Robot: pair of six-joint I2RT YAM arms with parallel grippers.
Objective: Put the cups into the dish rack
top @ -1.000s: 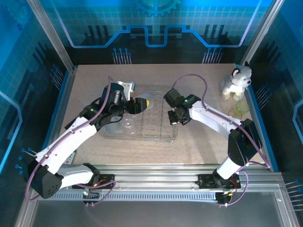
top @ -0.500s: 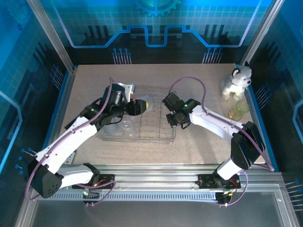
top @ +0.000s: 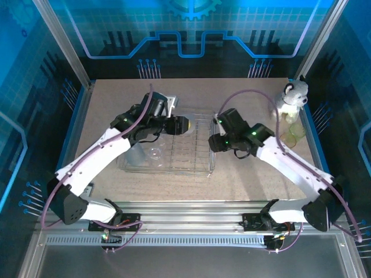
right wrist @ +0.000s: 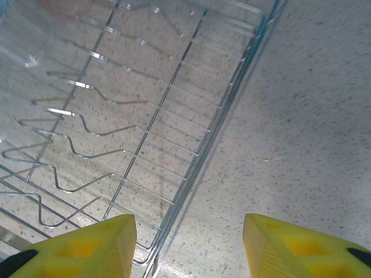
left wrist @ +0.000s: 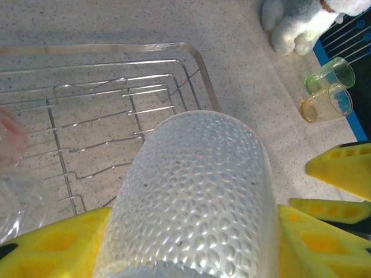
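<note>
Bench point(top: 255, 179): beige speckled top, blue rail down the left and right edges. Rack point(top: 191, 157) sits flat on it, centre-left, long side running left-right; the speckle shows through the wire base. Plush point(top: 290, 98) in the far right corner, sitting up. Two cups stand on the bench just near of it, by the right rail: green cup point(left wrist: 330, 74) farther and rightmost, amber cup point(left wrist: 324, 103) just beside it. Can't tell if they touch. Both well apart from the rack.
</note>
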